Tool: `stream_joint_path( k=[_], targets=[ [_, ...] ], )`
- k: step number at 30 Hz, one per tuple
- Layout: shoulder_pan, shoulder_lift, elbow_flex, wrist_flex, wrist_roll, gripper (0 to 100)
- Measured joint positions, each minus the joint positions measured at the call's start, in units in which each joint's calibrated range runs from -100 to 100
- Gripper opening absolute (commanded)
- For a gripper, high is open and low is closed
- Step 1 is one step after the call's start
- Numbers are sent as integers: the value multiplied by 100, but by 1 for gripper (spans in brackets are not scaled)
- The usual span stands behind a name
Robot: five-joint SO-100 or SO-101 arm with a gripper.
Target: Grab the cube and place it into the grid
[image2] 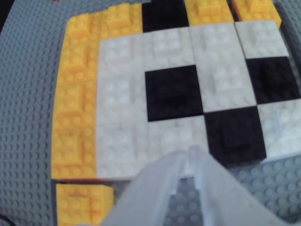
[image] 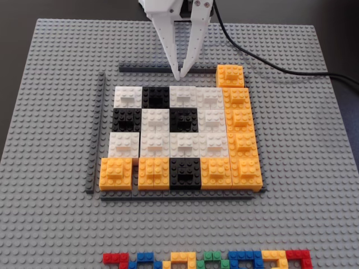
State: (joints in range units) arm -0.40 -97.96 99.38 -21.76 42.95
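The grid (image: 182, 137) is a mosaic of white, black and orange studded blocks, with orange along its right column and front row. It fills the wrist view (image2: 174, 94). An orange-yellow cube (image: 230, 75) with a raised piece on top sits just beyond the grid's far right corner, level with the far dark strip (image: 151, 68). In the wrist view it is at the bottom left (image2: 84, 205), a thin gap from the orange column. My white gripper (image: 180, 75) points down at the far edge of the grid, left of the cube, fingertips together and empty; it also shows in the wrist view (image2: 188, 155).
Everything stands on a large light grey baseplate (image: 314, 168). Dark grey strips run along the grid's left side (image: 98, 131) and front (image: 174, 196). A row of small multicoloured bricks (image: 207, 259) lies at the front edge. A black cable (image: 263, 59) trails to the right.
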Motion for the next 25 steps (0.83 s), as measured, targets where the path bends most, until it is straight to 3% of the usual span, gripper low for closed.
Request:
stream_joint_path(
  k=[25],
  targets=[
    [0,0,0,230,-20,0]
  ],
)
